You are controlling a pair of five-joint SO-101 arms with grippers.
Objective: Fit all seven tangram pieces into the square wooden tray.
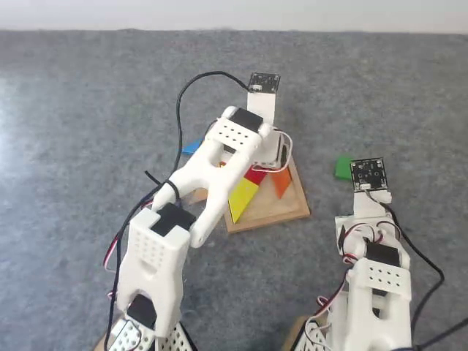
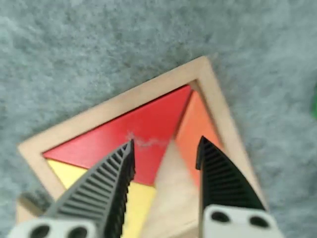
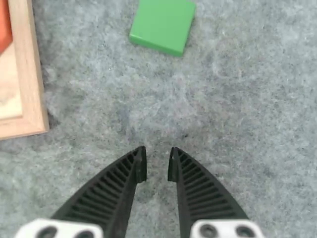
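- While the left end effector (image 2: 167, 144) hangs open, empty, over the tray (image 2: 219, 96), lift it clear.
- Right end effector (image 3: 156, 151), barely parted, should widen before taking the green square (image 3: 163, 22) beside the tray.

The right gripper (image 3: 157, 163) hangs over grey carpet (image 3: 247, 99), its black ribbed fingers nearly together with a narrow gap and nothing between them. Ahead, well apart, lies a green square piece (image 3: 162, 25). Off to one side is the wooden tray (image 3: 29, 74) rim, an orange piece (image 3: 4, 25) inside.
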